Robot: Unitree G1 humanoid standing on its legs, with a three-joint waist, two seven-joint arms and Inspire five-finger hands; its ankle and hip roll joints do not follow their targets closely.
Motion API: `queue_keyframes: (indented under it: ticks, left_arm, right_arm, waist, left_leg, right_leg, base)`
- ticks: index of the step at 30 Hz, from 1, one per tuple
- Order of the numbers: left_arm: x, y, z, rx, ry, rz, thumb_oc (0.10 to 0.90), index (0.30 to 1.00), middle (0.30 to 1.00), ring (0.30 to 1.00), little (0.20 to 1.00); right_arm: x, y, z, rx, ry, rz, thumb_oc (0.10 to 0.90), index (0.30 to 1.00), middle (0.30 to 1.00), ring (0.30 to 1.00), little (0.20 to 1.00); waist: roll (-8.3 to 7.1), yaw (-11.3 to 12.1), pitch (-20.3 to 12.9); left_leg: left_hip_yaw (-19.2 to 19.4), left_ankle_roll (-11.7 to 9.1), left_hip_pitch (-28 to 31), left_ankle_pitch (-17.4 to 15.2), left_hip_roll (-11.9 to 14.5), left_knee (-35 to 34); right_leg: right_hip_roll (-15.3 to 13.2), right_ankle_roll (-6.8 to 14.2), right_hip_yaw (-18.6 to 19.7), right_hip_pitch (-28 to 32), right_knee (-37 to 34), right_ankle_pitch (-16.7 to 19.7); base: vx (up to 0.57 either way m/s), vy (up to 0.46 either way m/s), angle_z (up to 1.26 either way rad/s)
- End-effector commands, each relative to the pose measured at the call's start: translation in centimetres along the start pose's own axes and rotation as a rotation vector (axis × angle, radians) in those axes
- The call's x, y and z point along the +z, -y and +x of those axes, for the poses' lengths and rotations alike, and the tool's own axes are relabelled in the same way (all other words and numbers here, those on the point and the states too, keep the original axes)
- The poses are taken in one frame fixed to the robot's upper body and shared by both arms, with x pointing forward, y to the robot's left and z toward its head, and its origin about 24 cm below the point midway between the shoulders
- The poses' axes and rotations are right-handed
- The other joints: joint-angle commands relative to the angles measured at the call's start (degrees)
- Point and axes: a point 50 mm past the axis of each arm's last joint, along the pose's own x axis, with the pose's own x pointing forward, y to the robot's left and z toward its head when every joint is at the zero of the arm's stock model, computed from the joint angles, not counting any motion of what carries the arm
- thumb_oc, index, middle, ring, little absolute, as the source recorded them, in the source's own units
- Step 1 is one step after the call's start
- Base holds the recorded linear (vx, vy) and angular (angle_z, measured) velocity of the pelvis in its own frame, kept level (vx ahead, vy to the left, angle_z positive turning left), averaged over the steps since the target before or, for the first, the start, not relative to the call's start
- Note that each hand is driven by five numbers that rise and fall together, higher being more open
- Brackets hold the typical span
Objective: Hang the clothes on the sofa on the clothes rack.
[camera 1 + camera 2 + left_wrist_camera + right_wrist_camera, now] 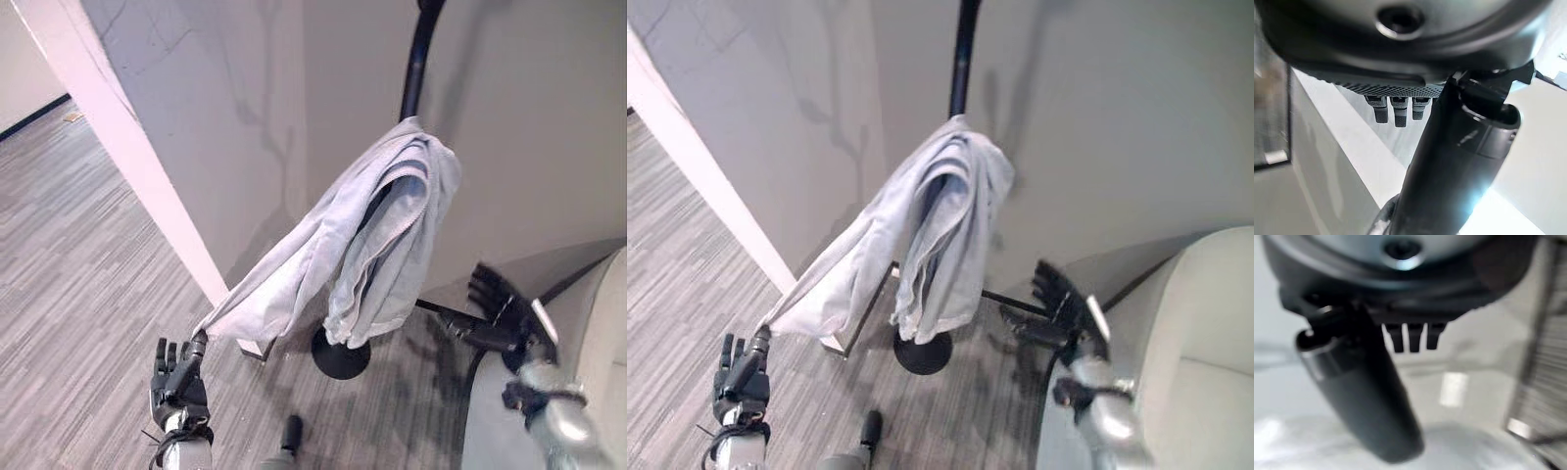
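Walls (529, 117) of pale grey meet at a pinkish-white corner post (127, 147) above grey wood-grain flooring (69, 294). Beside them, at the right edge of the head views, curves the light grey sofa (1205, 333). In front of the wall stands the black clothes rack (416, 59), its pole rising from a round base (340, 357) on the floor. A pale blue-grey garment (377, 230) is draped over the rack, hanging in 2 folds: 1 drops down close to the pole, the other stretches out and down toward the robot's left. The left hand (176, 382) is low, palm out, fingers pointing up and loosely straight, its fingertip touching or just beside the garment's lowest corner (211, 328); a grip cannot be confirmed. The right hand (500, 308) hovers near the sofa's edge, fingers spread wide and holding nothing, well apart from the garment.
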Motion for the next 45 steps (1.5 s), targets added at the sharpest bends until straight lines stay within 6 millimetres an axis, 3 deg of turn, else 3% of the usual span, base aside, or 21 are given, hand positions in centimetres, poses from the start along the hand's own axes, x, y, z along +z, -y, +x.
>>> queue_keyframes:
  ticks: [1, 8, 21, 27, 29, 32, 33, 39, 42, 43, 45]
  left_arm:
    - [3.2, 3.1, 2.2, -0.2, 0.126, 0.06, 0.8, 0.9, 0.9, 0.9, 0.9]
    - [2.4, 4.9, 0.6, -0.361, 0.019, -0.109, 0.8, 0.9, 0.9, 0.9, 0.9]
    - [-1.2, 2.4, -2.5, -0.389, -0.331, -0.203, 0.8, 0.9, 0.9, 0.9, 0.9]
    - [-2.8, 4.0, -2.7, -0.508, -0.453, -0.152, 0.8, 0.9, 0.9, 0.9, 0.9]
    - [-3.3, 5.9, -2.5, -0.64, -0.496, -0.11, 0.8, 0.9, 0.9, 0.9, 0.9]
    - [-3.1, 7.1, -2.5, -0.721, -0.502, -0.074, 0.8, 0.9, 0.9, 0.9, 0.9]
    - [-1.9, 9.3, -2.4, -0.863, -0.47, -0.004, 0.8, 0.9, 0.9, 0.9, 0.9]
    - [0.6, 12.3, -1.9, -0.996, -0.333, 0.054, 0.8, 0.9, 0.9, 0.9, 0.9]
    - [1.7, 11.6, -1.8, -0.972, -0.284, 0.079, 0.8, 0.9, 0.9, 0.9, 0.9]
    - [2.7, 8.9, -1.2, -0.85, -0.229, 0.12, 0.8, 0.9, 0.9, 0.9, 0.9]
    - [2.8, 7.9, -1.2, -0.807, -0.22, 0.144, 0.8, 0.9, 0.9, 0.9, 0.9]
  right_arm:
    - [4.2, -1.3, 1.8, 0.063, 0.226, 0.006, 0.8, 0.9, 0.9, 0.9, 0.9]
    - [3.0, -1.1, 1.9, 0.039, 0.167, 0.02, 0.8, 0.9, 0.9, 0.9, 0.9]
    - [2.1, -2.4, 3.2, 0.131, 0.082, -0.011, 0.8, 0.9, 0.9, 0.9, 0.9]
    - [2.1, -3.1, 3.6, 0.157, 0.081, -0.02, 0.8, 0.9, 0.9, 0.9, 0.9]
    - [1.5, -3.2, 3.3, 0.168, 0.06, -0.018, 0.8, 0.9, 0.9, 0.9, 0.9]
    - [1.2, -3.0, 3.1, 0.164, 0.047, -0.023, 0.8, 0.9, 0.9, 0.9, 0.9]
    - [0.8, -2.8, 3.0, 0.161, 0.031, -0.024, 0.8, 0.9, 0.9, 0.9, 0.9]
    - [0.4, -2.7, 2.5, 0.164, 0.015, -0.02, 0.8, 0.9, 0.9, 0.9, 0.9]
    - [0.5, -2.4, 2.3, 0.159, 0.018, -0.026, 0.8, 0.9, 0.9, 0.9, 0.9]
    - [0.4, -2.2, 1.9, 0.159, 0.016, -0.03, 0.8, 0.9, 0.9, 0.9, 0.9]
    - [0.4, -2.1, 1.8, 0.158, 0.014, -0.029, 0.8, 0.9, 0.9, 0.9, 0.9]
  waist:
    - [-0.41, 2.8, -2.8]
    - [0.06, 3.6, -2.3]
    - [1.02, 3.8, -2.5]
    - [1.35, 3.1, -2.7]
    - [1.58, 2.4, -2.9]
    - [1.72, 2.0, -3.2]
    - [1.94, 1.6, -3.5]
    - [1.93, 1.0, -4.0]
    - [1.98, 0.9, -4.1]
    - [1.99, 1.2, -4.0]
    - [1.96, 1.2, -4.2]
  left_leg:
    - [-1.3, -2.5, 7.5, -7.0, 3.6, 0.4]
    - [-2.6, -2.6, 6.8, -6.4, 3.4, 0.4]
    - [-2.8, -2.7, 6.8, -6.2, 3.4, 0.4]
    - [-3.0, -2.9, 6.5, -6.0, 3.2, 0.4]
    - [-3.0, -3.1, 6.5, -6.1, 2.9, 0.4]
    - [-2.9, -3.1, 6.5, -6.2, 2.7, 0.4]
    - [-2.7, -3.0, 6.6, -6.4, 2.6, 0.4]
    - [-2.0, -3.0, 7.2, -6.9, 2.5, 0.4]
    - [-1.5, -2.8, 7.5, -7.1, 2.4, 0.4]
    - [-0.8, -2.7, 8.0, -7.4, 2.6, 0.4]
    - [-0.8, -2.5, 7.8, -7.3, 2.5, 0.4]
  right_leg:
    - [-3.3, 3.9, -0.6, -5.0, 0.3, 2.0]
    - [-3.1, 3.7, -2.2, -4.6, 0.3, 1.5]
    - [-3.0, 3.5, -3.2, -3.9, 0.3, 1.1]
    - [-3.3, 3.6, -4.0, -3.6, 0.3, 1.1]
    - [-3.5, 3.7, -4.5, -3.5, 0.3, 1.1]
    - [-3.6, 3.7, -4.6, -3.4, 0.3, 1.1]
    - [-3.9, 3.9, -4.6, -3.3, 0.3, 1.2]
    - [-4.4, 4.1, -4.2, -3.2, 0.3, 1.5]
    - [-4.6, 4.3, -3.8, -3.2, 0.3, 1.7]
    - [-4.7, 4.3, -3.3, -3.0, 0.3, 1.8]
    - [-4.9, 4.4, -3.1, -3.3, 0.3, 2.0]
  base:
    - [0.01, -0.021, 0.36]
    - [0.01, -0.021, 0.31]
    - [0.0, -0.001, 0.03]
    - [0.01, 0.003, 0.12]
    - [0.01, 0.015, 0.16]
    - [0.01, 0.025, 0.05]
    - [0.0, 0.054, 0.03]
    - [0.0, 0.008, 0.0]
    - [0.0, 0.014, -0.04]
    - [0.0, 0.021, -0.13]
    - [0.0, 0.014, -0.15]
